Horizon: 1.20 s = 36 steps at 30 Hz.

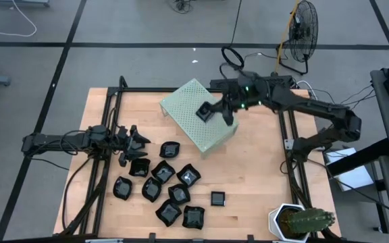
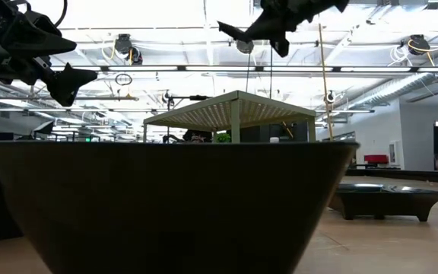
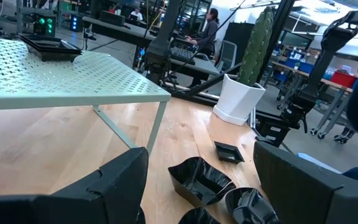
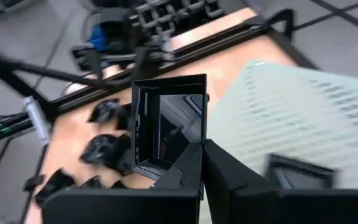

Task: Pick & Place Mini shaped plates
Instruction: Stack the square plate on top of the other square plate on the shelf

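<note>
Right hand (image 4: 202, 163) is clamped on the rim of a small square black plate (image 4: 169, 124), holding it on edge above the pale green perforated box (image 1: 198, 115), with its hollow face turned back toward the wrist, away from the heap. Square as it is, the plate has no real long axis; it must tip flat to land. One square plate (image 3: 50, 45) already sits on the box top, so the drop spot lies just beside it, below the hand. Left hand (image 1: 135, 143) hangs wide and empty at the near edge of the loose plates (image 1: 167, 185) on the desk (image 1: 255, 182), much the nearer arm for those.
</note>
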Each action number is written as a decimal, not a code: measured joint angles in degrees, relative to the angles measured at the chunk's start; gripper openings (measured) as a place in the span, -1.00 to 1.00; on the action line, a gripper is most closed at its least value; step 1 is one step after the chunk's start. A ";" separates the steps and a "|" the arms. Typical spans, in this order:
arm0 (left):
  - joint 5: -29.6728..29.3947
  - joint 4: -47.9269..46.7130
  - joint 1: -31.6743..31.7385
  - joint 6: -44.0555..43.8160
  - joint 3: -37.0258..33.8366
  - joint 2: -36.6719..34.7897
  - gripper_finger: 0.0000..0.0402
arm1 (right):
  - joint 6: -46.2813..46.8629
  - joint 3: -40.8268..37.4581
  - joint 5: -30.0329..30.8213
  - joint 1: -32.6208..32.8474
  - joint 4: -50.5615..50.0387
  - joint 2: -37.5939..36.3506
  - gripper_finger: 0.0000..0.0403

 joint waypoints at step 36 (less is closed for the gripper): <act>0.00 0.01 0.00 0.00 0.00 0.00 0.48 | -4.45 4.11 -4.11 -12.16 -11.16 11.66 -1.00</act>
